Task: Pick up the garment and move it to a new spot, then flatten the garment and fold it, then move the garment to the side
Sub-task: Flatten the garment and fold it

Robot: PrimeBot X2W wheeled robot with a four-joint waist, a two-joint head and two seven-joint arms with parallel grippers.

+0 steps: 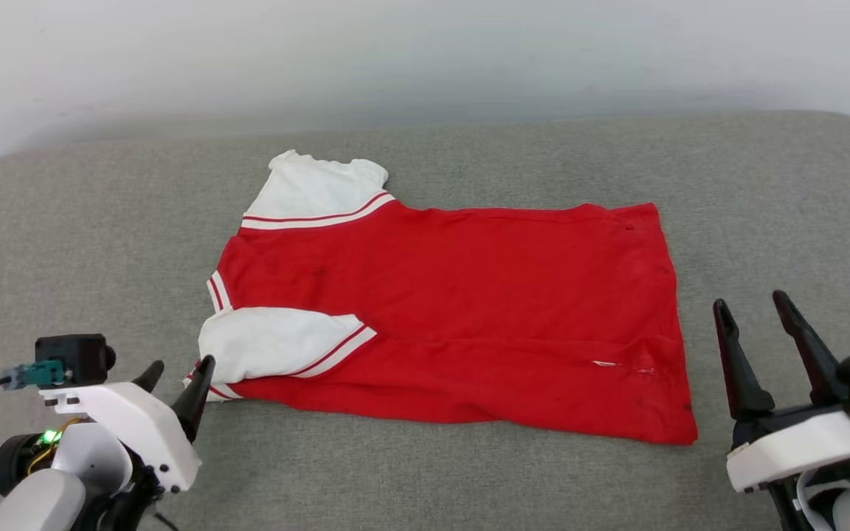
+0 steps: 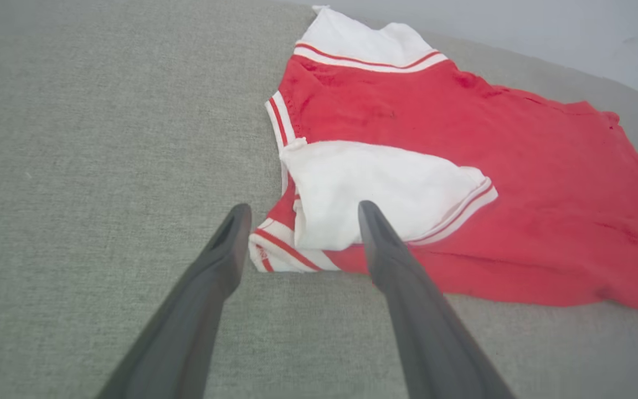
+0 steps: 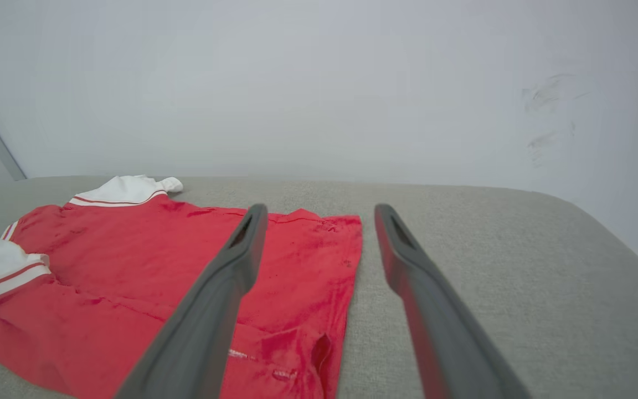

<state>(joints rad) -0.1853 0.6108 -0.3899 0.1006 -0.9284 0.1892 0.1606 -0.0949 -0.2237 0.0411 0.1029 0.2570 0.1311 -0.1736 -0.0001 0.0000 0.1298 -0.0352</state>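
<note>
Currently a red, white-sleeved jersey T-shirt (image 1: 462, 310) is lying on grey fabric padding (image 1: 100, 243); my left gripper (image 1: 181, 363) and right gripper (image 1: 750, 299) are gaping, empty.

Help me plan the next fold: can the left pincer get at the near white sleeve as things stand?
Likely yes: the left pincer is open and right beside the near white sleeve of the garment, with nothing lying between them.
</note>
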